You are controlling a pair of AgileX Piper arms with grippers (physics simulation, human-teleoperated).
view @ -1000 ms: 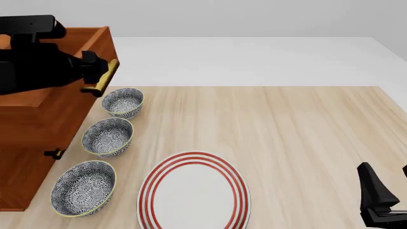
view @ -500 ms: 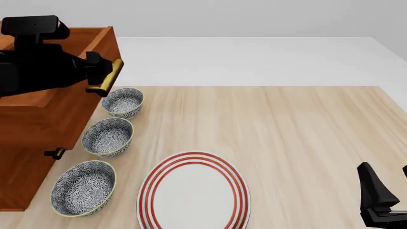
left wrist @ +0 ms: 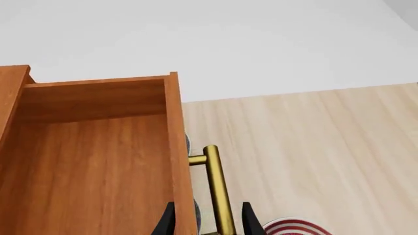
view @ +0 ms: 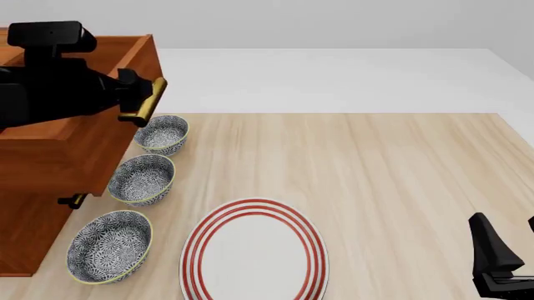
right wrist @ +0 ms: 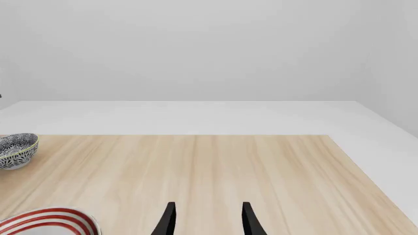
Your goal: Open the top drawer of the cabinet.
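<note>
At far left, the left gripper (view: 140,94) reaches level across the cabinet (view: 42,187), one finger hooked behind the brass handle (left wrist: 220,196) of the top drawer (left wrist: 98,156), which stands pulled out over the table (view: 376,175). Low at the right edge, the right gripper (right wrist: 206,220) rests with fingers spread and holding nothing. Open wood stretches between both arms. Below the drawer sit 3 patterned bowls (view: 142,179) in 1 row, beside 1 red-ringed plate (view: 252,250).
</note>
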